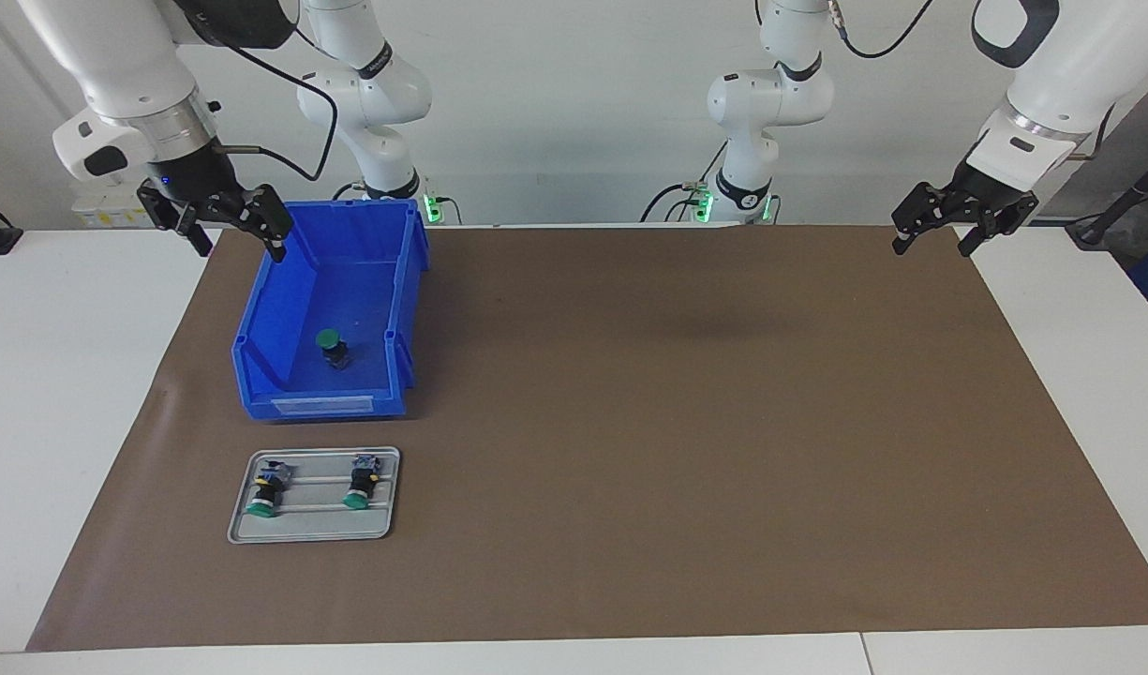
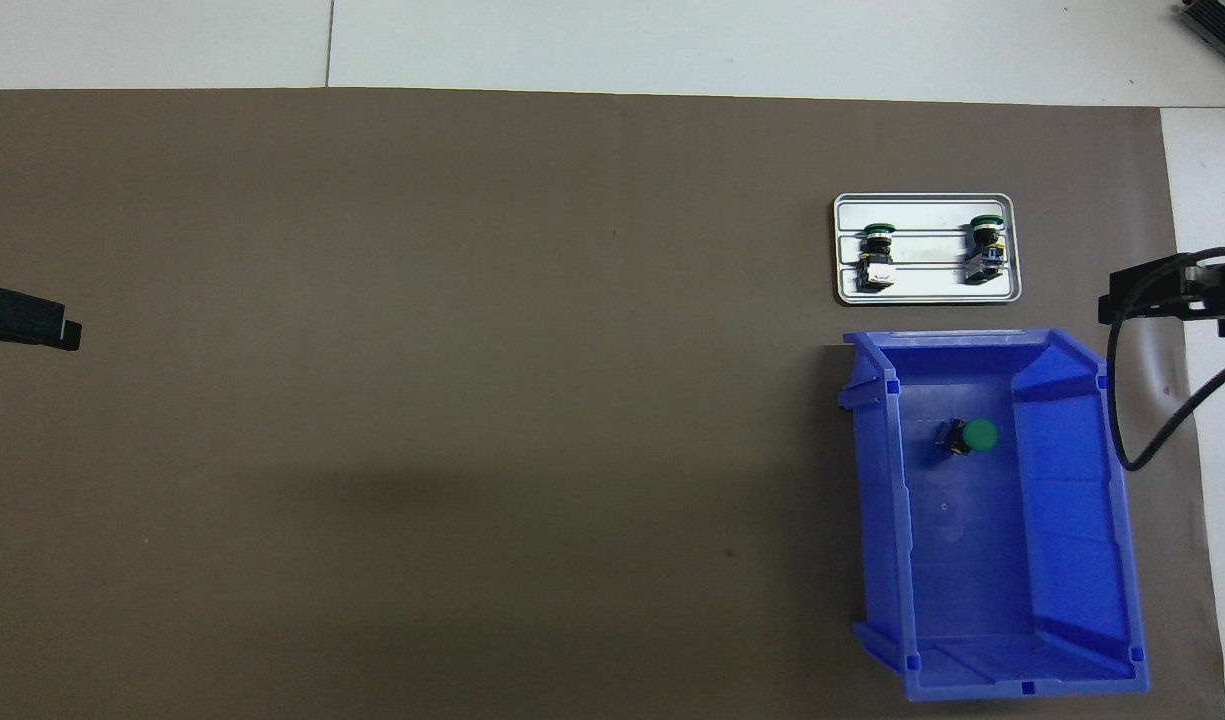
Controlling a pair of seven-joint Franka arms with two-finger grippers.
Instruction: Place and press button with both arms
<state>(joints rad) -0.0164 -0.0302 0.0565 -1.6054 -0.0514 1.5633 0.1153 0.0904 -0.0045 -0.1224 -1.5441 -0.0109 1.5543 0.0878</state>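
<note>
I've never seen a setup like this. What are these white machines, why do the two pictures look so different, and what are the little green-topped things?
The white machines are two robot arms, each ending in a black two-finger claw. One picture faces them across the table; the other looks down from above their end, so the sides appear swapped. The right gripper hangs open above the blue bin's rim; the left gripper hangs open over the brown mat's side. Neither holds anything. The green-topped things are push-buttons: one button lies in the bin, and two more lie on a grey tray beside the bin, farther from the robots.
</note>
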